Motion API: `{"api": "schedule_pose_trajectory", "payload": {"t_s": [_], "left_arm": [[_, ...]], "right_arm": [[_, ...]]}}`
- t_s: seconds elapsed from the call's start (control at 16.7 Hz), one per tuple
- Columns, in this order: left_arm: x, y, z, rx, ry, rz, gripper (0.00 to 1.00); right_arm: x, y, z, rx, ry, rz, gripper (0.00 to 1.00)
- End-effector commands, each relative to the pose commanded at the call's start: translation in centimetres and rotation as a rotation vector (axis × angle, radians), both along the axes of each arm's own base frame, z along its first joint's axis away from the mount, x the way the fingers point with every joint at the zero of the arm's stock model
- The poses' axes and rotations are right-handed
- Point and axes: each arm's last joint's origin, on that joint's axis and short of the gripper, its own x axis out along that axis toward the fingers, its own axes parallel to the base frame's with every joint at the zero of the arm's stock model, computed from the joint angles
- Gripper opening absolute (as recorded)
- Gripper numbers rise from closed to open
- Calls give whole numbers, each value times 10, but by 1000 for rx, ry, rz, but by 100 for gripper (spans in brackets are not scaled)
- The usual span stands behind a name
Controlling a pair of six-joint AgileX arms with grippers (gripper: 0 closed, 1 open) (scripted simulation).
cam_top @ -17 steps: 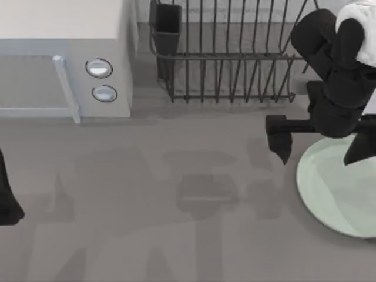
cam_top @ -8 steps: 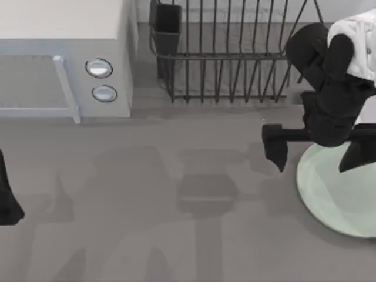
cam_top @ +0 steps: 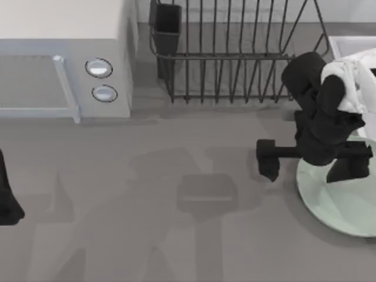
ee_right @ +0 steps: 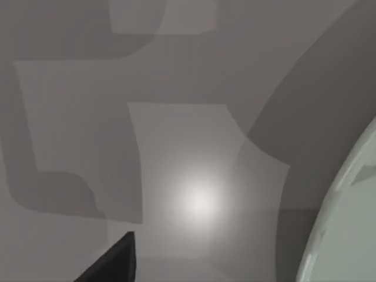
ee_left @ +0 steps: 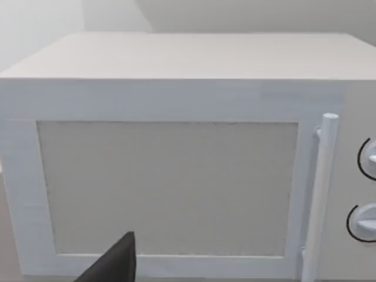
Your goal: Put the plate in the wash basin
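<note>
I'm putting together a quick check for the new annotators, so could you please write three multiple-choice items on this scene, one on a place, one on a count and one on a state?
1. Where on the table does the plate lie?
A. At the top view's right side
B. At the top view's left side, before the microwave
C. Inside the dish rack

2. How many round knobs does the microwave show beside its door?
A. One
B. Two
C. Four

3. How does the right gripper stand?
A. Shut, off to the left of the table
B. Open, straddling the plate's left edge
C. Shut on the dish rack's wire

Answers:
1. A: the mint-green plate rests flat at the right edge, in front of the dish rack.
2. B: two knobs sit one above the other.
3. B: one finger is over bare table, the other over the plate.

The left gripper stays parked at the left edge.
</note>
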Motion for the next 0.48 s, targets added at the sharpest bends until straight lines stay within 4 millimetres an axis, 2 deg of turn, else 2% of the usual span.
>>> {"api": "schedule_pose_trajectory", "payload": {"t_s": [0.24,0.48], "left_arm": [[0,0,0,0,0,0,100],[0,0,0,0,0,0,100]], "right_arm": [[0,0,0,0,0,0,100],[0,0,0,0,0,0,70]]}}
